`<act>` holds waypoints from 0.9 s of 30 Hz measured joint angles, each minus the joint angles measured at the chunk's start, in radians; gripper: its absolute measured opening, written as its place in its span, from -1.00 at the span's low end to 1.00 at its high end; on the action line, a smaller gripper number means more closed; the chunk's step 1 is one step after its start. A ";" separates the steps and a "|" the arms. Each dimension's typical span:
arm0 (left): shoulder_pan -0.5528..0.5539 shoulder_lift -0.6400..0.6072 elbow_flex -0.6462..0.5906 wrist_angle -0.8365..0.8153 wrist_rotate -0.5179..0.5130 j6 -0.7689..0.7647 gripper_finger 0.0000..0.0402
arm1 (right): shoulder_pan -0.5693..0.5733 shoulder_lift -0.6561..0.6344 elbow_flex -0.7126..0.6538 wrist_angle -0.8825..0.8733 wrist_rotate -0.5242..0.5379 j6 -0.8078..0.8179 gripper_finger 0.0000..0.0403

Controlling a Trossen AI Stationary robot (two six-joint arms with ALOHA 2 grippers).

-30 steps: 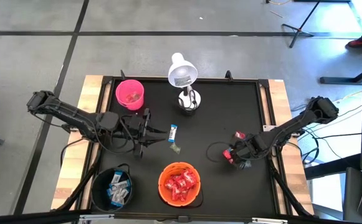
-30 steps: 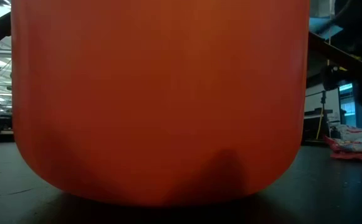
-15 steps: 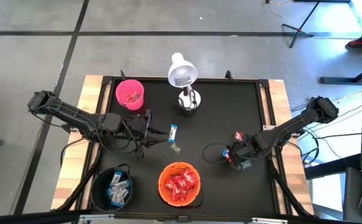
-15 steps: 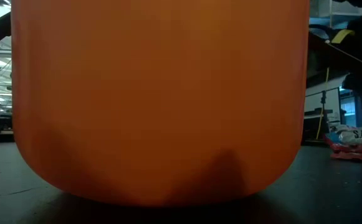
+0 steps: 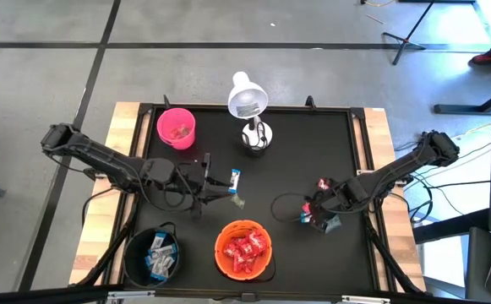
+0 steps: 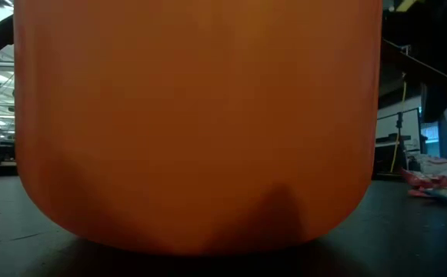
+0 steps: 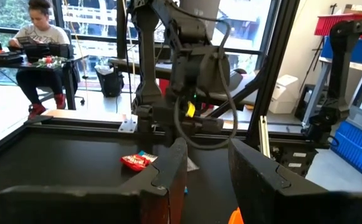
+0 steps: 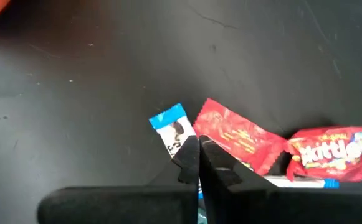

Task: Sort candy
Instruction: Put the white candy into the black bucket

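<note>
Right gripper low on the desk, lower right of the high view: we note its fingers pressed together at the blue-and-white candy, red candy just beside. Left gripper left of centre, fingers partly spread, holding nothing.

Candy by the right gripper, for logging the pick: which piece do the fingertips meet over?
The blue-and-white candy: the shut right gripper's tips are over its edge. The two red candies lie beside it, untouched.

We see a grey concrete floor crossed by dark seam lines, a tripod stand upon it, bright windows behind a seated person at a desk, and blue bins.
</note>
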 joint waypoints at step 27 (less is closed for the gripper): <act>0.000 -0.001 0.000 0.005 0.002 -0.004 -0.46 | 0.067 0.010 -0.246 0.299 -0.029 -0.107 0.30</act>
